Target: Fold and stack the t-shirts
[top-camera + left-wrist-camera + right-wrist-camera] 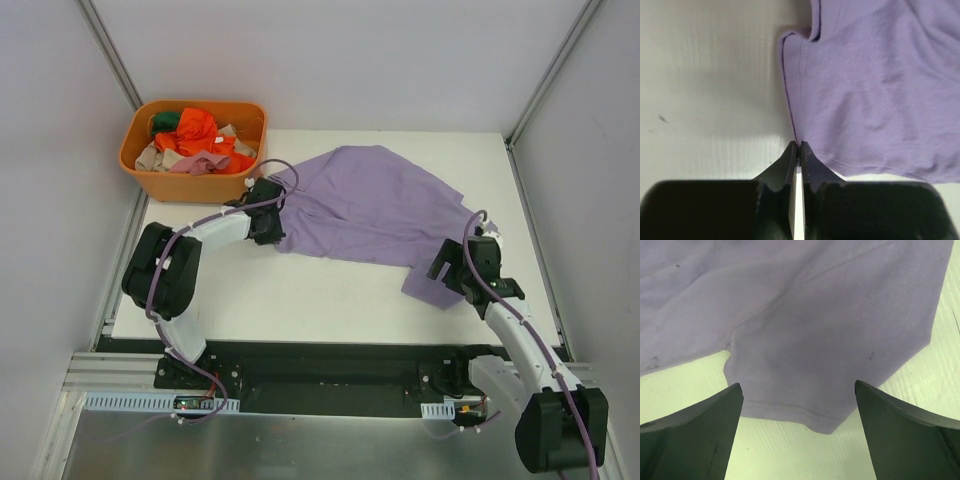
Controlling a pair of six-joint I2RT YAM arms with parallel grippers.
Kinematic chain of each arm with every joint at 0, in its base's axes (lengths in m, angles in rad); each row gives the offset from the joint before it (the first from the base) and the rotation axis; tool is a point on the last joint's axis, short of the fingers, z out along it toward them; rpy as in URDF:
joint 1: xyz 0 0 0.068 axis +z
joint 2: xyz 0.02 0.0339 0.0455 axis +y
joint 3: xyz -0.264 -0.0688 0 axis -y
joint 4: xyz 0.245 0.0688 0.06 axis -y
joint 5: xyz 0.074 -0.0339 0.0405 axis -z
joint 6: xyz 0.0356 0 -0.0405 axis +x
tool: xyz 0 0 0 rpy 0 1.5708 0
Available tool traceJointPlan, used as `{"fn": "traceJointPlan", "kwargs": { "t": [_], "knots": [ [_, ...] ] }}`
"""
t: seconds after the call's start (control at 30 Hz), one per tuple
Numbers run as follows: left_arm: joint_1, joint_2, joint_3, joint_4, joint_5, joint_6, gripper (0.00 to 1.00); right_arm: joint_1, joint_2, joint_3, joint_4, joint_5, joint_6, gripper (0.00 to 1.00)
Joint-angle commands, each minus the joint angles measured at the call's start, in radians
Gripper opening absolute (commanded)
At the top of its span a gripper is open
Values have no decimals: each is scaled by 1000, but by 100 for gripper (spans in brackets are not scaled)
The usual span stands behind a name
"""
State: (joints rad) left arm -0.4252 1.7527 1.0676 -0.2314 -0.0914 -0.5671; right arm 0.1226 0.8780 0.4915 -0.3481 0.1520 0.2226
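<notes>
A purple t-shirt (370, 205) lies spread and rumpled across the white table, one sleeve (430, 285) pointing to the near right. My left gripper (265, 212) is at the shirt's left edge. In the left wrist view its jaws (799, 145) are shut, with the shirt's hemmed edge (795, 90) pinched at the tips. My right gripper (447, 268) hovers over the sleeve. In the right wrist view it (797, 386) is wide open and empty, with the sleeve's hem (790, 412) between the fingers.
An orange basket (140, 165) at the far left corner holds several crumpled garments (197, 135), orange, green and beige. The white table's (300, 300) near edge runs in front of both arms. Frame posts stand at the back corners.
</notes>
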Motion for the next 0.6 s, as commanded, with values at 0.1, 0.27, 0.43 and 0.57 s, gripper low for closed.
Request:
{"fn": "traceJointPlan", "kwargs": {
  "t": [0.1,0.27,0.43,0.57],
  "knots": [
    [-1,-157,2,-17,-154,44,0,61,22,73,-192,15,44,99],
    [-1,-183,-20,-17,-183,49,0,68,116,79,-247,47,84,91],
    [-1,-200,-32,-16,-183,46,0,68,217,81,-209,32,121,73],
    [-1,-197,-34,-16,-173,44,0,66,279,78,-195,64,139,58]
  ]
}}
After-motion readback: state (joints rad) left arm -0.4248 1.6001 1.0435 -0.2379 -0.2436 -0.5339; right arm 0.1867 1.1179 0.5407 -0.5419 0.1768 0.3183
